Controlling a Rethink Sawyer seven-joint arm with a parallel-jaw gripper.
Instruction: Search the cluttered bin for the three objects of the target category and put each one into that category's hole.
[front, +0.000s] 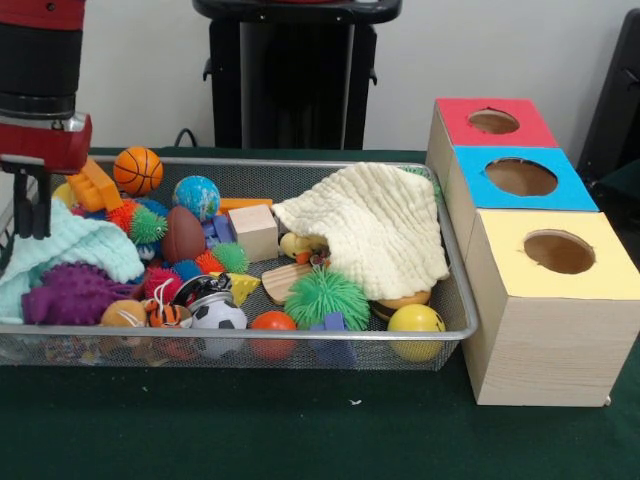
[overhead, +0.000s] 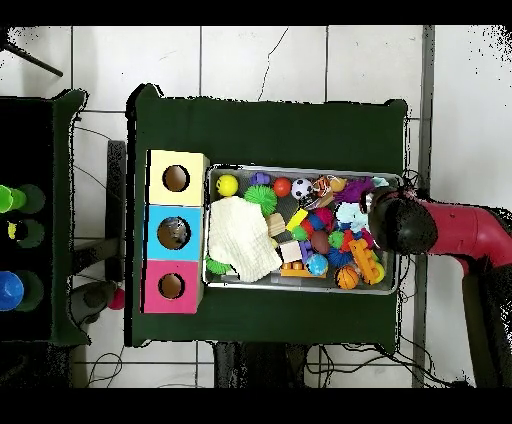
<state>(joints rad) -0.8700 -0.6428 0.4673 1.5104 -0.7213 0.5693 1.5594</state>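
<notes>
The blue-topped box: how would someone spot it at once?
Look beside the wire bin, where three pale wooden boxes stand in a row. The blue-topped box is the middle one, between the red-topped box and the yellow-topped box; only its colour differs.

Red and black arm (front: 40, 80) comes down at the table's left end in the front view, about midway along the left edge. Wrist vertical, red collar below a black ribbed segment. Gripper (front: 28, 205) points straight down; dark fingers (front: 40, 205) hang beneath the collar, spacing unclear. From overhead the arm (overhead: 470, 232) stretches in across the table's right edge, its black head (overhead: 402, 222) just inside it.
</notes>
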